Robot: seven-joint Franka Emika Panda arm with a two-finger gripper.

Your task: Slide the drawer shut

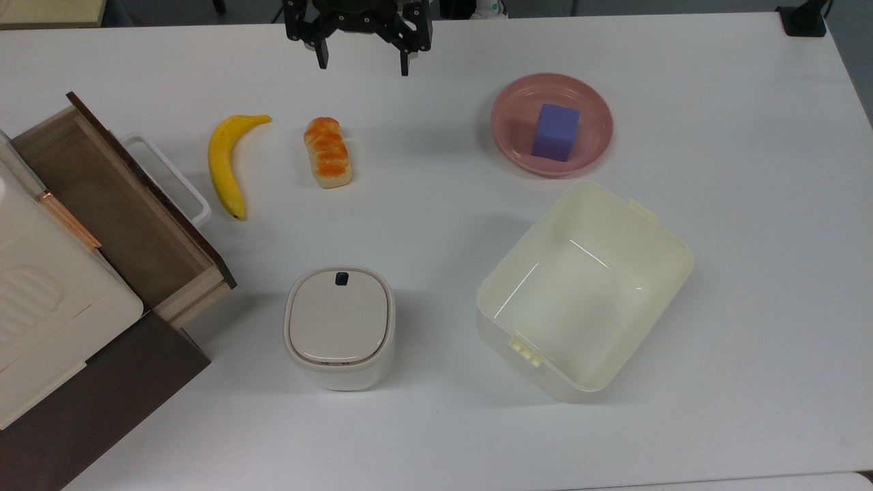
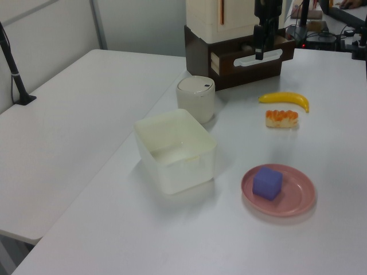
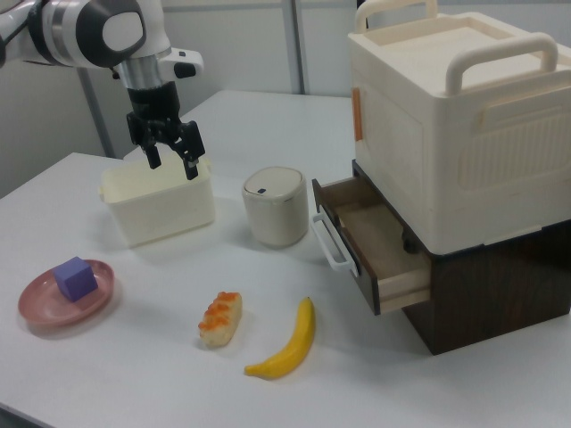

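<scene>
The drawer (image 1: 116, 204) stands pulled out of the dark brown cabinet (image 1: 102, 395) at the top view's left. Its light-wood box is empty, and its dark front panel carries a white bar handle (image 1: 174, 179). In the right view the drawer (image 3: 379, 245) sticks out toward the table's middle, handle (image 3: 328, 242) in front. My gripper (image 1: 362, 67) hangs open above the table's far edge in the top view, well apart from the drawer and holding nothing. From the right view, the gripper (image 3: 172, 165) hovers in front of the cream tub. The gripper (image 2: 259, 52) overlaps the drawer front in the left view.
A banana (image 1: 225, 164) and a bread roll (image 1: 328, 151) lie between the gripper and the drawer. A white lidded bin (image 1: 339, 324) stands near the drawer's corner. The cream tub (image 1: 672, 273) and a pink plate (image 1: 593, 146) with a purple block (image 1: 556, 131) sit to the top view's right. A cream case (image 3: 446, 116) rests on the cabinet.
</scene>
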